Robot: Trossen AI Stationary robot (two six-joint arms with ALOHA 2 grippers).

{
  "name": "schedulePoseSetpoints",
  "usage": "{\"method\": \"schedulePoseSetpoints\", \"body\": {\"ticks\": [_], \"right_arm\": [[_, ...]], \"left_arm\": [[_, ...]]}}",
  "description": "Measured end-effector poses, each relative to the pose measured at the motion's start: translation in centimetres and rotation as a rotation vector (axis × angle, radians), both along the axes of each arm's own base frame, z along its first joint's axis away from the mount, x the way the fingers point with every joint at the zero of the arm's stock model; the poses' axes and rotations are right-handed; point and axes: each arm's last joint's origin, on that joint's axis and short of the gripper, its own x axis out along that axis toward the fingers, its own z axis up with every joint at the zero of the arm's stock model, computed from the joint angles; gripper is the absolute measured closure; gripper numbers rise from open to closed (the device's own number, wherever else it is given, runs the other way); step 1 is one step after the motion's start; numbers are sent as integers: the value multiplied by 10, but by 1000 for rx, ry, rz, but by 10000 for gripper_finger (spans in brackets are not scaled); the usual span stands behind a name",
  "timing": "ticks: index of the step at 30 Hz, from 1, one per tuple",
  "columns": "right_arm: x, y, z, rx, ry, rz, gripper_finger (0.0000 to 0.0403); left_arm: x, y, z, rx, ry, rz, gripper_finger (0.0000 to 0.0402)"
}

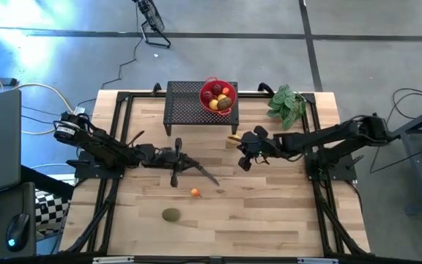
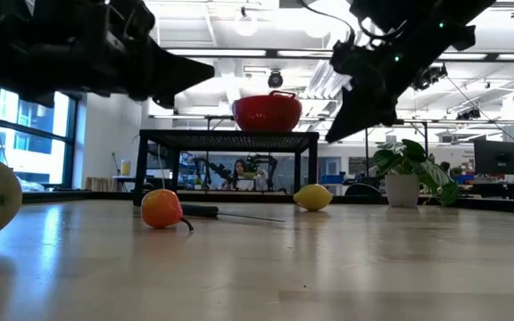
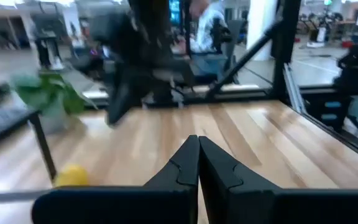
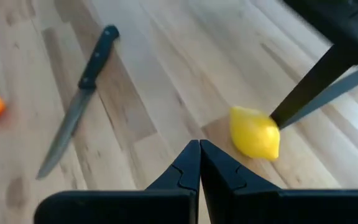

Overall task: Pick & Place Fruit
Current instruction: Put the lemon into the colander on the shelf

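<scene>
Left tool [image 1: 212, 178]: fingers pressed fully together, holding nothing, hanging above the counter [image 1: 269, 220] near its middle, tips aimed toward the right arm.

Kiwi [image 1: 171, 215]: brown-green oval lying on the counter nearer the front edge, long axis roughly across the counter.

Small orange fruit [image 1: 195, 192]: on the counter just beyond the kiwi, stem trailing to one side in the low view.

Knife [image 4: 79, 99]: dark handle, flat on the wood (not a fruit).

Red bowl [image 1: 218, 96]: on the black mesh stand [image 1: 185, 106] at the back, holding red and yellow fruit.

Lemon [image 1: 233, 137]: beside the stand's front leg, long axis across the counter.

Right tool [image 1: 244, 166]: fingers closed tight, empty, above the counter just in front of the lemon.

Leafy plant [image 1: 286, 103]: back right corner.
</scene>
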Motion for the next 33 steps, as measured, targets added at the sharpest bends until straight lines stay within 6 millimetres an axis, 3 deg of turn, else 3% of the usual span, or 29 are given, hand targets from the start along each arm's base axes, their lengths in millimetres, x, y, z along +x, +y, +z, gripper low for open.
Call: {"method": "schedulePoseSetpoints", "body": {"ticks": [15,33], "right_arm": [[16,-16,-33,-61,76,-62,400],[21,-52,-30,-97,16,-82,400]], "left_arm": [[2,23,-2,-42,17,2,402],[2,24,-4,-44,44,31,402]]}}
